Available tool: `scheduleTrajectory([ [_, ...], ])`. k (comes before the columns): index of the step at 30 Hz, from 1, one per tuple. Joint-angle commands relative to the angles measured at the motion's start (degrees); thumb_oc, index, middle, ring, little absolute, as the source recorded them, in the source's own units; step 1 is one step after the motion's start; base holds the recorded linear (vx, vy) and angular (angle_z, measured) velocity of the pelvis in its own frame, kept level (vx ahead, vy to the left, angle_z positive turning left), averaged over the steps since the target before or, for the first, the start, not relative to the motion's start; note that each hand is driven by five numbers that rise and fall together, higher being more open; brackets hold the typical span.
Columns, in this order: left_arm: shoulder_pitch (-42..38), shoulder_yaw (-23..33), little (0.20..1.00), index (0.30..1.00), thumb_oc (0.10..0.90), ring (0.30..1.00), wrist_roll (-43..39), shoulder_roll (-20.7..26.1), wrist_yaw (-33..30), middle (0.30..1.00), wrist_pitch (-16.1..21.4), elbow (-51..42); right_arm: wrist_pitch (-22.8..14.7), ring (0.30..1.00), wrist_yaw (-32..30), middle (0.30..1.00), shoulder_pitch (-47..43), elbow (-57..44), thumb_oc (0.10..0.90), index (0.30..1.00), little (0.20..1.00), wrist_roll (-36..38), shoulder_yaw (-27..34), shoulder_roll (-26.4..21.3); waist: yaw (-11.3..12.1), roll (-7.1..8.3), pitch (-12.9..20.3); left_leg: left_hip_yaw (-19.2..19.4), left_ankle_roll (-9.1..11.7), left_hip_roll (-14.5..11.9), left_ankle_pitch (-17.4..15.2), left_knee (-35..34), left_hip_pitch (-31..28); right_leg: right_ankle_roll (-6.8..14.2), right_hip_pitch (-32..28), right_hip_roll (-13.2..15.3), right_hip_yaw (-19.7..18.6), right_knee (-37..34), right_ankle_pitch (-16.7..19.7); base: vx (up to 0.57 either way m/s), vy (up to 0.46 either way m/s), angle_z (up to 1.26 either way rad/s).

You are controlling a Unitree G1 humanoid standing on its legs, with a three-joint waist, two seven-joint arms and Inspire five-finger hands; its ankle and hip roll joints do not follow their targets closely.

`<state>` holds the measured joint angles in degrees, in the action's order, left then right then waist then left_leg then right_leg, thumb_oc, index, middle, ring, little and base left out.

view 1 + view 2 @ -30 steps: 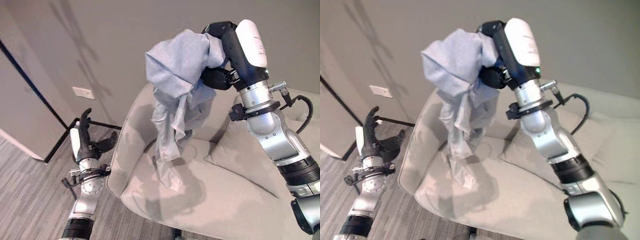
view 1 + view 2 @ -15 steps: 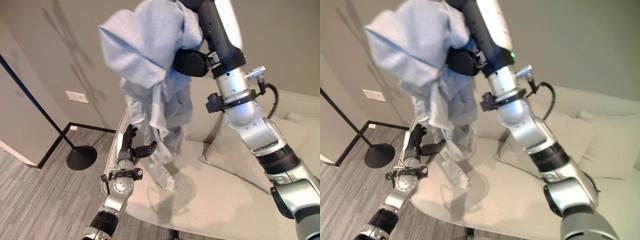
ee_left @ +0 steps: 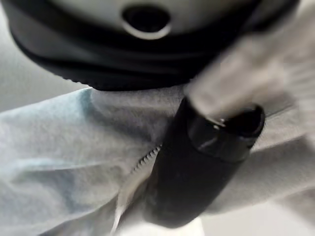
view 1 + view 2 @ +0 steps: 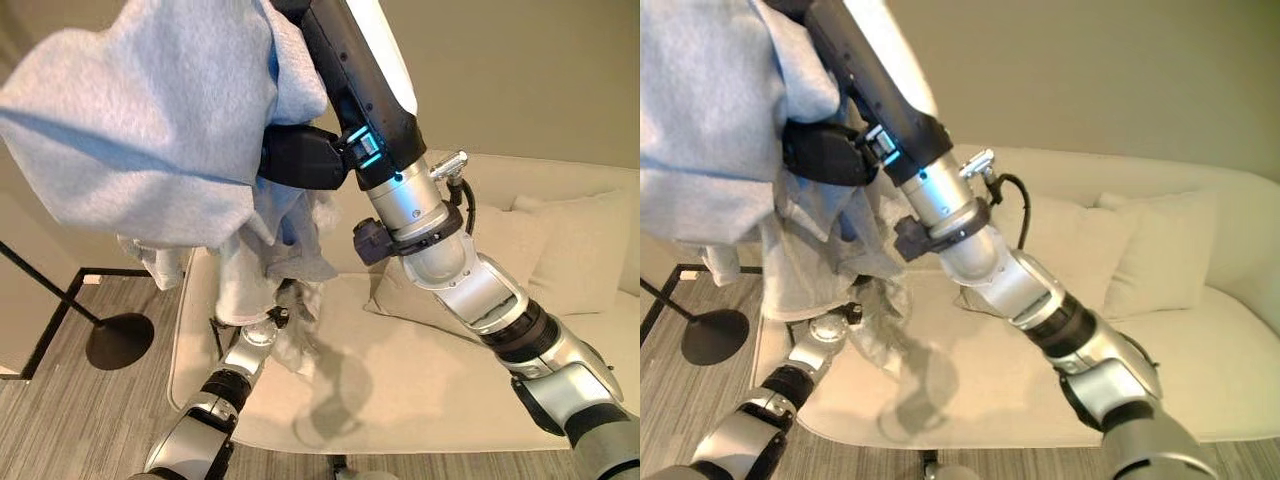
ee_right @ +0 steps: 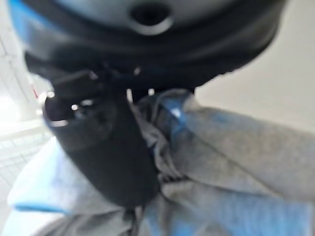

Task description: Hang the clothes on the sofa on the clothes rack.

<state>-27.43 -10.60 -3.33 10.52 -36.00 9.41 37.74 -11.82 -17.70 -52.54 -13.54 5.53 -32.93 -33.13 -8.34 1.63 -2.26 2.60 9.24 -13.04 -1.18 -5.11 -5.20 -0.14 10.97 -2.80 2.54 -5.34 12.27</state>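
Note:
A light blue-grey zip garment [image 4: 140, 130] hangs bunched from my raised right hand [image 4: 305, 158], high over the sofa's left end. That hand is shut on it, and the right wrist view shows cloth gathered round the thumb [image 5: 108, 152]. The garment's lower folds [image 4: 290, 300] dangle just above the beige sofa [image 4: 450, 400]. My left arm reaches up from the lower left, and its hand [image 3: 197, 167] is under those hanging folds, with the thumb lying against the cloth by the zip. The black clothes rack shows as a slanted pole [image 4: 40, 275] and a round base [image 4: 120, 340] on the floor, left of the sofa.
Two beige cushions [image 4: 560, 250] [image 4: 485, 235] lean on the sofa's backrest to the right. Grey wood-look floor [image 4: 70, 420] lies left of and in front of the sofa. A plain wall [image 4: 540, 70] rises behind it.
The view has swung right. My right arm has lifted the garment higher and nearer the camera. My left hand has moved from beside the sofa to under the hanging cloth.

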Motion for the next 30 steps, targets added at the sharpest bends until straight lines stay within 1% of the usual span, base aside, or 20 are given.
scheduleTrajectory([
  [1, -2.4, 0.8, 0.300, 0.300, 0.400, 0.300, 3.1, 6.2, -6.4, 0.300, 4.1, -6.8, -4.5, 0.300, -3.6, 0.300, -4.1, -1.6, 0.400, 0.300, 0.300, 2.5, 7.8, 3.2, 2.8, 0.87, 5.5, -3.4, 0.4, -2.0, 0.4, 0.1, -1.6, 6.4, -5.0, 5.0, 0.1, 0.3, -11.3, 0.00, 0.000, 0.00],
  [3, 4.2, 6.0, 0.300, 0.300, 0.400, 0.300, 6.5, 9.1, -7.9, 0.300, 3.8, -14.8, -4.5, 0.300, -3.4, 0.300, -2.8, -1.3, 0.400, 0.300, 0.300, 2.8, 10.0, 1.2, 4.1, 1.42, 5.3, -4.0, 0.7, -2.4, 1.5, 0.2, -1.1, 6.1, -5.1, 4.6, 0.5, 0.3, -11.5, 0.03, -0.034, -0.01],
  [4, 4.5, 6.1, 0.300, 0.300, 0.400, 0.300, 6.5, 9.1, -7.8, 0.300, 3.7, -15.0, -4.5, 0.300, -3.4, 0.300, -2.7, -1.3, 0.400, 0.300, 0.300, 2.8, 10.0, 1.3, 4.0, 1.27, 5.4, -4.0, 0.7, -2.6, 1.2, 0.2, -1.3, 6.1, -5.2, 4.5, 0.6, 0.3, -11.7, 0.00, 0.000, 0.00],
  [9, 14.5, 15.8, 0.300, 0.300, 0.400, 0.300, 11.9, 13.2, -10.2, 0.300, 3.5, -24.5, -6.1, 0.300, -1.7, 0.300, -0.4, -0.4, 0.400, 0.300, 0.300, 6.7, 13.9, -3.1, 6.2, 2.02, 5.0, -5.5, 0.8, -3.1, 2.2, 0.4, -0.6, 5.9, -5.6, 4.1, 2.0, 0.3, -12.4, 0.04, -0.011, 0.08],
  [11, 18.0, 20.6, 0.300, 0.300, 0.400, 0.300, 14.1, 14.9, -11.6, 0.300, 3.9, -28.0, -8.0, 0.300, 0.6, 0.300, 1.2, -0.7, 0.400, 0.300, 0.300, 10.4, 15.1, -5.3, 7.4, 2.31, 4.3, -6.3, 0.4, -2.5, 1.8, 1.8, 0.3, 5.8, -5.8, 4.4, 2.6, 0.3, -12.5, 0.02, 0.038, 0.32],
  [12, 19.0, 22.9, 0.300, 0.300, 0.400, 0.300, 15.1, 15.8, -13.0, 0.300, 4.2, -29.6, -9.1, 0.300, 1.2, 0.300, 2.6, -1.0, 0.400, 0.300, 0.300, 12.2, 17.0, -7.1, 8.3, 2.51, 3.5, -6.9, 0.3, -2.1, 3.3, 3.4, 2.1, 5.9, -5.9, 4.7, 3.5, 0.3, -12.5, -0.07, 0.063, 0.24],
  [15, 21.4, 28.6, 0.300, 0.300, 0.400, 0.300, 18.6, 18.0, -15.7, 0.300, 4.2, -34.5, -11.9, 0.300, 4.5, 0.300, 6.8, -2.3, 0.400, 0.300, 0.300, 16.8, 21.6, -11.9, 10.1, 3.98, 2.1, -7.5, 0.3, -0.2, 3.1, 5.0, 5.8, 6.2, -5.9, 6.5, 6.2, 0.3, -12.0, -0.09, 0.048, 0.53],
  [16, 22.6, 32.2, 0.300, 0.300, 0.400, 0.300, 20.5, 19.3, -17.3, 0.300, 4.4, -36.7, -13.4, 0.300, 5.7, 0.300, 10.9, -3.5, 0.400, 0.300, 0.300, 18.5, 25.3, -13.4, 11.2, 4.21, 2.1, -7.3, 0.8, -0.9, 2.3, 4.4, 6.1, 6.7, -6.0, 7.3, 8.2, 0.3, -12.2, -0.04, 0.061, 0.82],
  [17, 22.7, 32.0, 0.300, 0.300, 0.400, 0.300, 20.6, 19.4, -17.3, 0.300, 4.3, -37.0, -13.4, 0.300, 5.9, 0.300, 11.6, -3.9, 0.400, 0.300, 0.300, 18.6, 25.9, -13.4, 11.2, 4.47, 2.1, -7.6, 0.8, -0.8, 2.8, 4.4, 6.3, 6.6, -6.0, 7.4, 8.5, 0.3, -11.8, -0.01, 0.192, 0.72],
  [19, 23.9, 35.1, 0.300, 0.300, 0.400, 0.300, 23.7, 20.9, -20.5, 0.300, 3.8, -38.9, -14.4, 0.300, 6.6, 0.300, 17.9, -5.3, 0.400, 0.300, 0.300, 19.2, 31.6, -14.8, 11.2, 4.64, 2.0, -5.7, 2.5, -5.2, 4.3, 3.2, 5.2, 7.9, -6.6, 9.7, 11.3, 0.3, -12.1, -0.10, 0.390, 1.05],
  [20, 24.5, 36.8, 0.300, 0.300, 0.400, 0.300, 24.9, 21.6, -21.7, 0.300, 3.7, -39.5, -14.0, 0.300, 6.8, 0.300, 21.1, -6.4, 0.400, 0.300, 0.300, 18.4, 33.8, -14.2, 11.1, 3.71, 1.7, -5.3, 3.7, -8.5, 7.3, 3.0, 3.7, 9.3, -6.4, 12.0, 12.6, 0.7, -11.2, -0.15, 0.396, 1.19],
  [21, 24.6, 36.7, 0.300, 0.300, 0.400, 0.300, 25.0, 21.7, -21.8, 0.300, 3.8, -39.5, -13.9, 0.300, 6.7, 0.300, 21.7, -6.8, 0.400, 0.300, 0.300, 18.2, 34.1, -14.0, 11.0, 3.70, 1.6, -5.5, 3.8, -8.6, 7.8, 2.4, 3.3, 9.3, -6.7, 11.8, 12.9, 0.6, -11.1, -0.28, 0.672, 0.97],
  [22, 24.3, 37.6, 0.300, 0.300, 0.400, 0.300, 26.1, 22.6, -22.9, 0.300, 3.4, -39.8, -13.4, 0.300, 6.7, 0.300, 23.7, -7.2, 0.400, 0.300, 0.300, 16.6, 35.0, -14.6, 10.8, 2.20, 1.4, -5.8, 4.9, -11.3, 11.0, 2.5, 2.4, 11.1, -5.8, 15.3, 14.0, 2.1, -10.0, -0.20, 0.556, 0.37],
  [23, 24.2, 37.3, 0.300, 0.300, 0.400, 0.300, 26.6, 22.2, -23.1, 0.300, 3.3, -40.5, -13.0, 0.300, 6.8, 0.300, 25.1, -7.8, 0.400, 0.300, 0.300, 16.3, 35.6, -14.7, 10.6, 1.38, 1.3, -7.3, 4.9, -11.5, 11.6, 1.6, 2.2, 12.1, -5.5, 16.7, 14.2, 3.3, -9.7, -0.25, 0.717, 0.37],
  [24, 24.6, 37.5, 0.300, 0.300, 0.400, 0.300, 27.3, 21.8, -22.8, 0.300, 3.1, -41.2, -12.5, 0.300, 7.1, 0.300, 26.7, -8.2, 0.400, 0.300, 0.300, 16.0, 36.4, -14.7, 10.2, 0.49, 1.5, -8.5, 5.0, -11.4, 9.8, 1.2, 1.8, 12.9, -4.9, 18.2, 14.6, 4.8, -9.3, -0.14, 0.726, 0.51],
  [25, 24.8, 36.1, 0.300, 0.300, 0.400, 0.300, 29.6, 21.9, -21.1, 0.300, 2.5, -42.3, -11.9, 0.300, 7.1, 0.300, 31.2, -8.3, 0.400, 0.300, 0.300, 14.6, 38.5, -13.9, 9.4, -0.83, 1.7, -8.5, 4.0, -10.2, 0.1, 2.6, 2.0, 14.5, -5.1, 22.7, 15.2, 8.0, -8.9, -0.13, 0.714, 0.44],
  [27, 23.8, 33.8, 0.300, 0.300, 0.400, 0.300, 30.5, 21.6, -18.7, 0.300, 2.9, -43.6, -10.4, 0.300, 7.9, 0.300, 37.6, -8.9, 0.400, 0.300, 0.300, 13.2, 42.3, -11.2, 9.2, -0.23, 1.2, -9.4, 2.3, -6.8, -6.2, 5.6, 2.6, 15.1, -5.2, 27.2, 15.8, 12.1, -7.7, -0.10, 0.542, 0.82],
  [28, 23.8, 33.4, 0.300, 0.300, 0.400, 0.300, 30.5, 21.6, -18.6, 0.300, 2.9, -43.8, -10.3, 0.300, 7.9, 0.300, 38.3, -9.3, 0.400, 0.300, 0.300, 13.1, 43.0, -11.0, 9.3, 0.20, 1.1, -9.8, 2.1, -6.3, -6.2, 6.1, 3.0, 15.1, -5.2, 27.7, 15.9, 12.3, -7.5, -0.14, 0.479, 1.04],
  [29, 24.1, 31.4, 0.300, 0.300, 0.400, 0.300, 30.0, 21.2, -16.5, 0.300, 3.5, -43.4, -8.7, 0.300, 7.5, 0.300, 40.7, -9.9, 0.400, 0.300, 0.300, 11.1, 43.5, -7.4, 9.2, 1.16, 0.0, -9.1, -0.4, -2.5, -10.0, 8.9, 3.5, 15.1, -5.1, 32.2, 15.8, 15.9, -0.7, -0.23, 0.680, 0.90],
  [30, 24.9, 30.3, 0.300, 0.300, 0.400, 0.300, 30.0, 21.6, -15.2, 0.300, 4.0, -44.2, -7.2, 0.300, 7.5, 0.300, 40.7, -9.7, 0.400, 0.300, 0.300, 9.8, 42.3, -5.5, 9.7, 1.99, -0.9, -6.9, -2.9, 2.3, -11.8, 11.3, 3.2, 15.1, -4.9, 36.7, 17.4, 17.4, 7.4, -0.23, 0.686, 0.57],
])
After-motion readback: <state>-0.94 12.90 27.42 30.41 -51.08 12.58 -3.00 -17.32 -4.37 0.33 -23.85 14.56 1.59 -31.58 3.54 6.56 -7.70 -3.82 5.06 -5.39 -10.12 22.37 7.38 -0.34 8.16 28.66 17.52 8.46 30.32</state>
